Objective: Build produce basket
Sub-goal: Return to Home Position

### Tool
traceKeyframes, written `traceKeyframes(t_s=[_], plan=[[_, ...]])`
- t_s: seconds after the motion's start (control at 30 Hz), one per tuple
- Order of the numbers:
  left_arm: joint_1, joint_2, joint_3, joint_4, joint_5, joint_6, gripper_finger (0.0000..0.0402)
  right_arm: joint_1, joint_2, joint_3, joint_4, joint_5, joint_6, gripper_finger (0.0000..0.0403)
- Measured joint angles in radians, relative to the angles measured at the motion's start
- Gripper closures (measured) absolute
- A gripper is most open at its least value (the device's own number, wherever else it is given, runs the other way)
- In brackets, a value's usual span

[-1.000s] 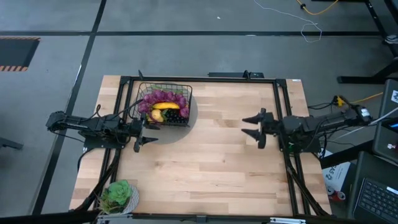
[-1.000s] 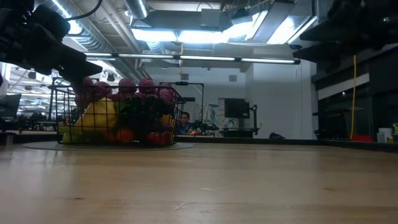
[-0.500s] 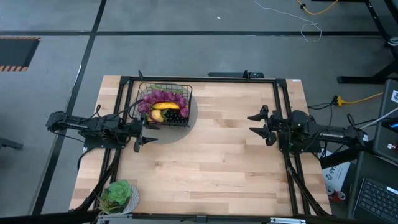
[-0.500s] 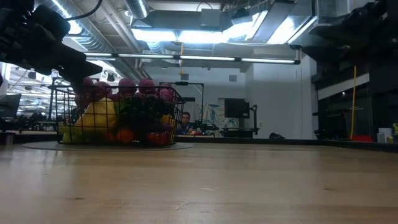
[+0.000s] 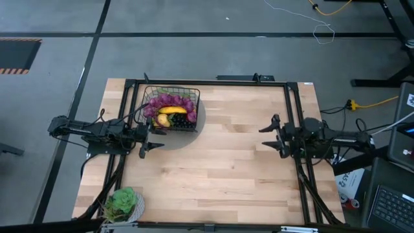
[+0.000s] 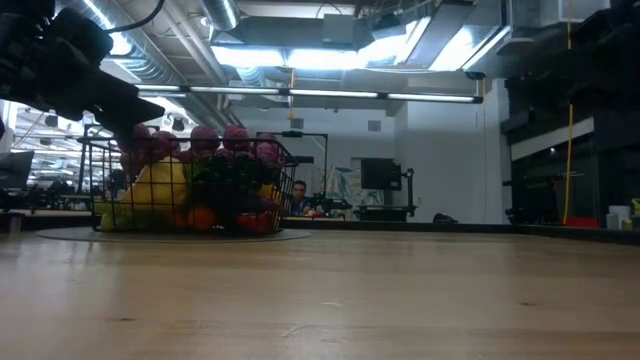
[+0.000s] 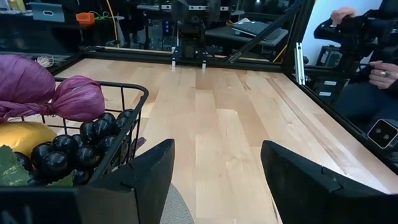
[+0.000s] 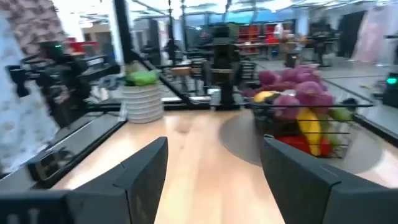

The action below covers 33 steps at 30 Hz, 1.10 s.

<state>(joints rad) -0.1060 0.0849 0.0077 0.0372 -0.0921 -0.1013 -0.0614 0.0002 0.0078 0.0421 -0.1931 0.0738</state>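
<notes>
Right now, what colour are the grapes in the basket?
The grapes are black, clearest in the left wrist view.

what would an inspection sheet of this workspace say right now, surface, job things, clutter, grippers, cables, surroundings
surface: wooden table, bare wood across its middle
job's things: basket stands on a round grey mat at the far left; produce is heaped inside, with purple bunches, a banana and dark grapes on top
clutter: potted plant at the near corner on the left arm's side
grippers: left gripper open, empty, just beside the basket; right gripper open, empty, near the table's right edge
cables: yellow cable and white cable on the floor beyond the table
surroundings: laptop right of the table; a person in the left wrist view
</notes>
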Motion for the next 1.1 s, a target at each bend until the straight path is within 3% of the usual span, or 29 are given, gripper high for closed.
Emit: traceKeyframes(t_s=[0.17, 1.1], plan=[[0.0, 0.0, 0.0, 0.0, 0.0, 0.0, 0.0166, 0.045, 0.0, 0.0, -0.002, 0.014, -0.002, 0.0148], [0.0, 0.0, 0.0, 0.0, 0.0, 0.0, 0.0166, 0.033, 0.0, 0.0, -0.003, 0.016, -0.003, 0.0148]])
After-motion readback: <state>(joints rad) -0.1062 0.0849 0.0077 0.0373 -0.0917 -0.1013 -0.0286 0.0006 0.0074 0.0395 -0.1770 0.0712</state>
